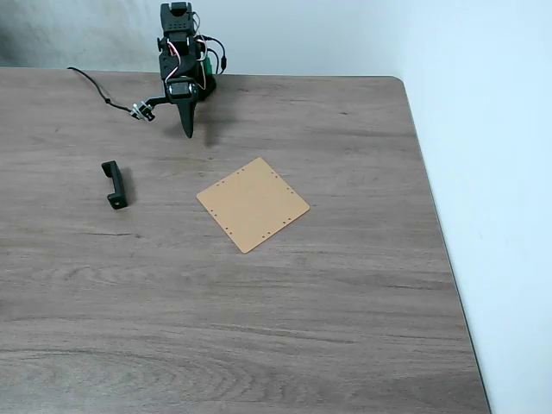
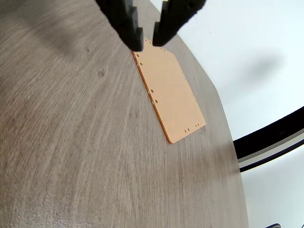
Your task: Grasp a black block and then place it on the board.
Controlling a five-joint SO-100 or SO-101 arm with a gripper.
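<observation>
The grey-brown wood-grain table (image 1: 259,328) carries two things, well apart — the black block (image 1: 114,185) and the board (image 1: 253,204).

Wood-grain table (image 1: 285,328), white floor (image 1: 492,129)

Both pictures are brightly and evenly lit, with soft, diffuse light and no hard glare. In the fixed view the wood-grain tabletop (image 1: 259,328) reads crisp edge to edge, and the arm (image 1: 179,65) throws only a faint, blurred shadow on the table just to its right. The white wall behind the arm darkens toward the upper left corner. In the wrist view the fingers (image 2: 124,21) at the top edge are dark and slightly soft, and a broad dim shadow lies on the table left of them. A vague grey shadow smudges the pale floor right of the board (image 2: 173,92), whose far edge stays sharp.
</observation>
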